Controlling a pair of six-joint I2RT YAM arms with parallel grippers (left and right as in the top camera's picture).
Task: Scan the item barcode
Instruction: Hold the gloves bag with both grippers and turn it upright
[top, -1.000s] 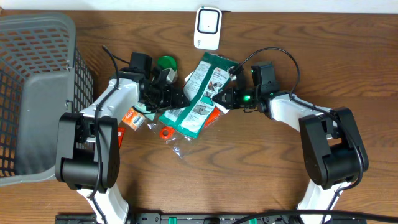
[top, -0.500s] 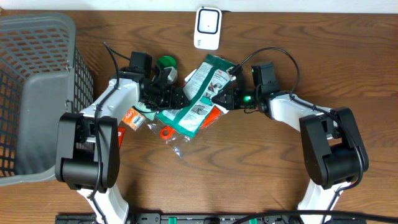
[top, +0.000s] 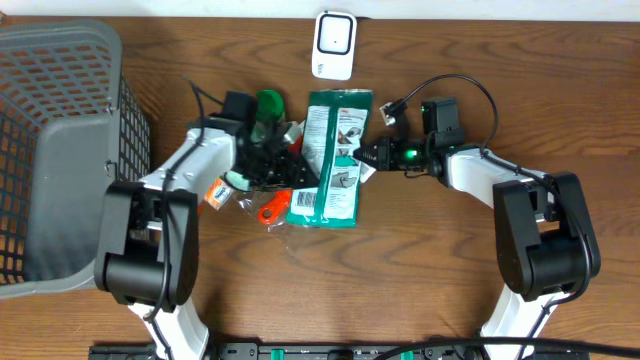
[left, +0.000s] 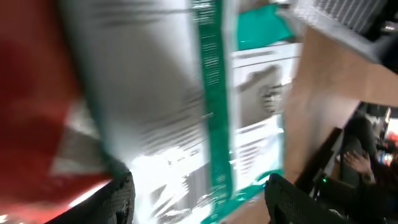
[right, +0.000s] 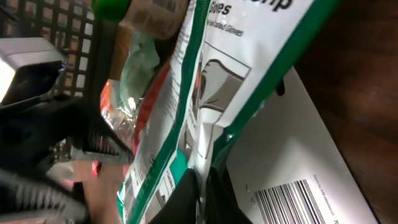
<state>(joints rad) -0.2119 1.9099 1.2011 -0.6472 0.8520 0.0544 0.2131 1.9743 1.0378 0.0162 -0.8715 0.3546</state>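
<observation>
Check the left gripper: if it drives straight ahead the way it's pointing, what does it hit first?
The green-and-white package. It fills the left wrist view directly ahead of the left gripper. The gap is unclear, and they may be touching.

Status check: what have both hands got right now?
Right hand shut on glove pack edge. Left hand open, straddling it. Scanner apart from pack. Loose packets crowd left hand.

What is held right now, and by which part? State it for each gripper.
The right gripper pinches the green-and-white packet by the edge facing that arm. The left gripper straddles the opposite edge, jaws open, not clamped on it.
</observation>
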